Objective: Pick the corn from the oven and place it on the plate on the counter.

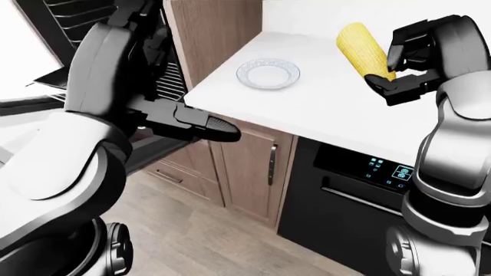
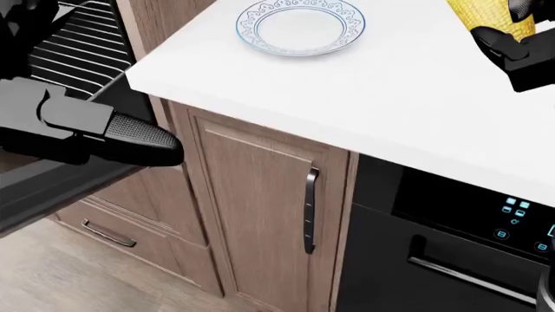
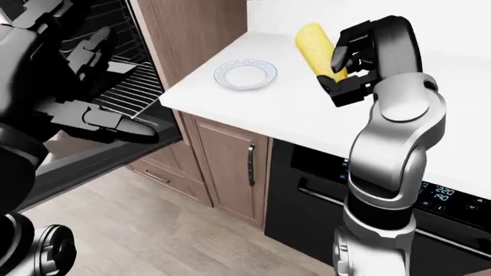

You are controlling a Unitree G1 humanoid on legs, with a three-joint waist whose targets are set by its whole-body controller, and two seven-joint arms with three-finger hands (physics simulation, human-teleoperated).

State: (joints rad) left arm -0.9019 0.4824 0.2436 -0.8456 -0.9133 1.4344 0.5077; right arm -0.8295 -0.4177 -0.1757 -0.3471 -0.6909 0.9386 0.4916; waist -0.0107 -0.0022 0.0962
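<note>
Two readable digits groups, "220" and "190", glow below; right hand (image 1: pixel 399 63) clamps corn (image 1: pixel 362 49); left hand (image 1: pixel 191 122) unclear.

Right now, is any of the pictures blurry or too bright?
Left-eye view: sharp on the corn in the right hand and the plate, but the top-left corner is washed out white. Head view: clear, though the corn is cut off at the top edge. Right-eye view: crisp, with the white counter bright and nearly shadowless.

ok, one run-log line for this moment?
phase: carry | right hand: gripping corn above counter | plate: empty, left of corn | left hand: free, by open oven
</note>
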